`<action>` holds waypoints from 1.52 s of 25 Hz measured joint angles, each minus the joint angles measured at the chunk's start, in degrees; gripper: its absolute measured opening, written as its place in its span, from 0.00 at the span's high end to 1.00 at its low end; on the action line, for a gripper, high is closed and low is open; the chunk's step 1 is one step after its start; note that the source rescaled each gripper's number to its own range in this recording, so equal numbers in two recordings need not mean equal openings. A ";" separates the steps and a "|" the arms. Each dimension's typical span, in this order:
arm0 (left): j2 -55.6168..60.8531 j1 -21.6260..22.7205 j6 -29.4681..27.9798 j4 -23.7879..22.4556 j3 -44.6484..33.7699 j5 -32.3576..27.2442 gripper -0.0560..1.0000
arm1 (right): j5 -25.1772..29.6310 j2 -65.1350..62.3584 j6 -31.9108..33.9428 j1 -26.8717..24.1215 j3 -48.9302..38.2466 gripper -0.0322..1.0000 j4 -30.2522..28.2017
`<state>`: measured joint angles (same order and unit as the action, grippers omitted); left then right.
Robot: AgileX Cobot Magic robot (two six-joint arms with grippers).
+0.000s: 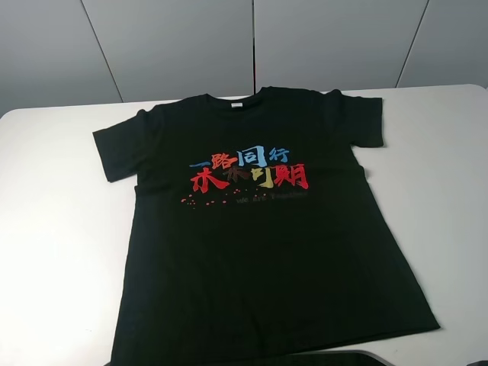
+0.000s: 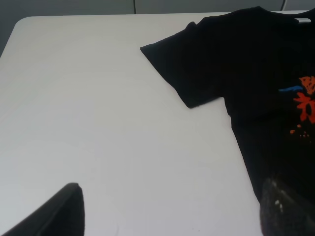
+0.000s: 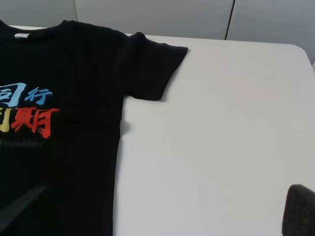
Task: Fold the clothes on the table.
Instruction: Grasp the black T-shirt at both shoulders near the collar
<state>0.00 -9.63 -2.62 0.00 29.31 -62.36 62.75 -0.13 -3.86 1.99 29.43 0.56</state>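
Observation:
A black T-shirt (image 1: 259,229) lies spread flat, front up, on the white table (image 1: 53,229), collar at the far side. It has red, blue and yellow characters (image 1: 248,169) on the chest. Both sleeves lie out to the sides. In the left wrist view my left gripper (image 2: 172,196) is open and empty, above the table beside the shirt's left sleeve (image 2: 187,64); one fingertip (image 2: 283,206) hangs over the shirt's side. In the right wrist view my right gripper (image 3: 167,196) is open and empty over the shirt's right side edge, with the right sleeve (image 3: 150,66) beyond it.
Bare white table lies on both sides of the shirt (image 1: 450,191). Grey wall panels (image 1: 252,38) stand behind the table's far edge. Dark arm parts (image 1: 335,358) just show at the bottom edge of the high view.

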 joint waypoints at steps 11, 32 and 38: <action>0.00 0.00 0.00 0.00 0.00 0.00 0.02 | 0.00 0.00 0.00 0.00 0.00 0.00 0.00; 0.04 0.00 -0.58 -0.56 0.00 0.37 0.02 | -0.90 0.00 1.06 0.00 0.32 0.00 -3.09; -7.65 0.00 2.99 -0.93 6.42 5.29 0.02 | -3.22 9.45 0.76 0.00 10.05 0.00 -7.10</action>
<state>-7.65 -9.63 0.37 -0.93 35.73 -57.07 59.53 9.32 -3.10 1.99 39.47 -6.54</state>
